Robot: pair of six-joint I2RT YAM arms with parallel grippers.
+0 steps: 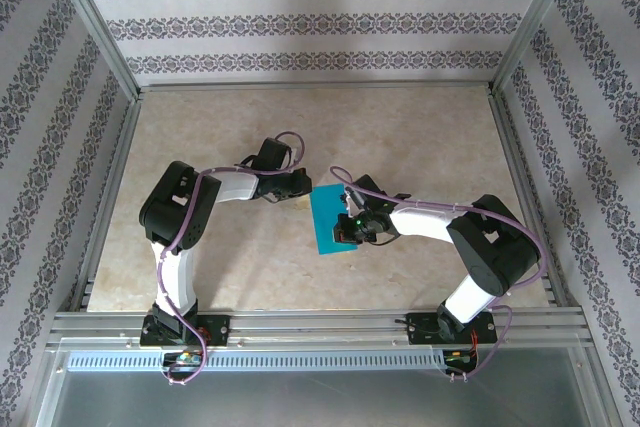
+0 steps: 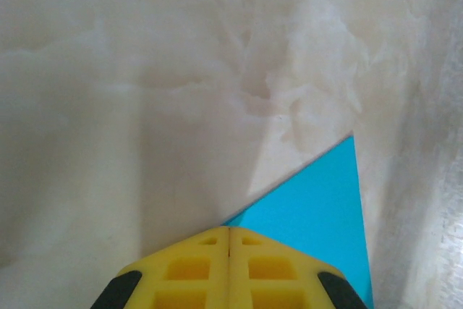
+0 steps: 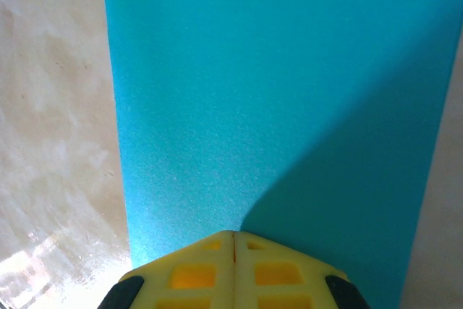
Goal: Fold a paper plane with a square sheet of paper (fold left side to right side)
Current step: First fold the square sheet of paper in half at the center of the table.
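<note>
Left arm (image 1: 185, 212) and right arm (image 1: 480, 242) flank paper (image 1: 327, 219); far table (image 1: 420, 137) open.

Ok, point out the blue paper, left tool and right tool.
blue paper (image 1: 325, 219), top view, bare middle of the sheet.
left tool (image 2: 229, 231), left wrist view, seam between its yellow fingertips.
right tool (image 3: 233, 234), right wrist view, seam between its yellow fingertips.

From up top, the right gripper (image 1: 347, 234) covers part of the right edge of your square sheet of paper (image 1: 326, 215). On the left wrist cam the left gripper (image 2: 229, 231) hides the sheet's near part; on the right wrist cam it runs off the top.
</note>
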